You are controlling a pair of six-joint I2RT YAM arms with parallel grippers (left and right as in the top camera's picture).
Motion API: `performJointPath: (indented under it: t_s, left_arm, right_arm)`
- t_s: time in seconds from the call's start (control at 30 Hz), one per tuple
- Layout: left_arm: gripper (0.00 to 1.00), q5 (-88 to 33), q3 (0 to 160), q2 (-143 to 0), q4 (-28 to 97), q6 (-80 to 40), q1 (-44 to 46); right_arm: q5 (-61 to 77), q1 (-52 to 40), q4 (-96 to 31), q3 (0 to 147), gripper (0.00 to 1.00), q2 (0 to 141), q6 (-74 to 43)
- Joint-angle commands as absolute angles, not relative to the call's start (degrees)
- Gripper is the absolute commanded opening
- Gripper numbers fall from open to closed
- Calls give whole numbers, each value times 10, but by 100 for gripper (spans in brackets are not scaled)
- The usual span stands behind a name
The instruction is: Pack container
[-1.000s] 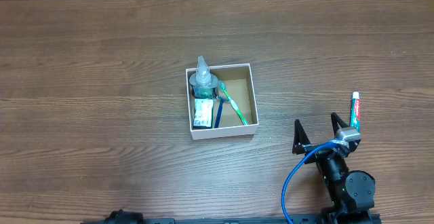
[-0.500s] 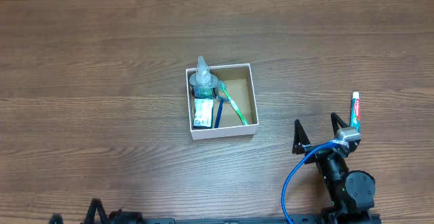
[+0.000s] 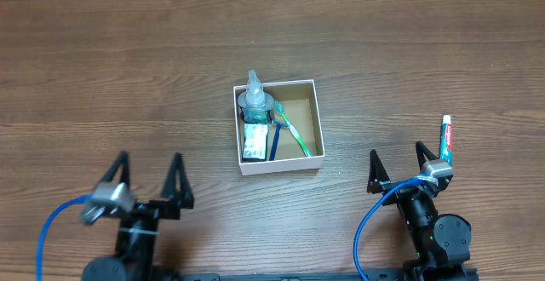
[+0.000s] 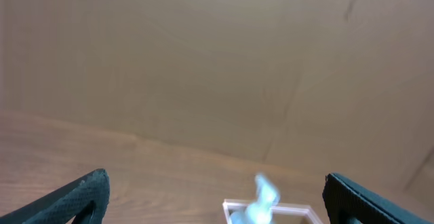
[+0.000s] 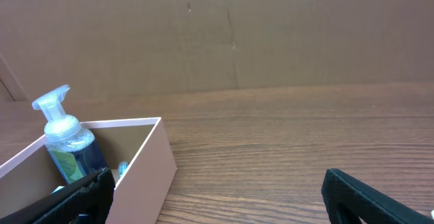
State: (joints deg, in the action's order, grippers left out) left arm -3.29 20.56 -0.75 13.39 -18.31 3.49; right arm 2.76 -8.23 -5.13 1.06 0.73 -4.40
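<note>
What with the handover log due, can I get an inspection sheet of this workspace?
Surface: brown wood-grain table, no spills seen.
Job's things: square white-walled cardboard box holds a clear pump bottle of blue liquid, a green toothbrush, a blue-handled item and a white sachet. A teal-and-red toothpaste tube lies outside the box, beside the right gripper.
Clutter: nothing seen.
Grippers: left gripper and right gripper both have jaws open and empty.
Cables: left blue cable and right blue cable, each looping beside its arm.
Surroundings: brown cardboard wall behind the table.
</note>
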Motion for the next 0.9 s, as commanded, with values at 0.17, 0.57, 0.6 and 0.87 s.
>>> performJointPath:
  t_s: [0.17, 0.57, 0.6, 0.87]
  left_arm:
    - [100, -73, 69, -2, 72, -117, -1]
    - [100, -14, 16, -2, 71, -116, -13]
    - [100, -10, 16, -2, 71, -116, -13]
    - [100, -11, 16, -2, 72, -116, -12]
  right_arm:
    - [31, -77, -46, 4, 100, 2, -41]
    - [31, -77, -46, 4, 100, 2, -41]
    - [31, -77, -46, 4, 100, 2, -41]
    - [31, -77, -46, 4, 100, 2, -41]
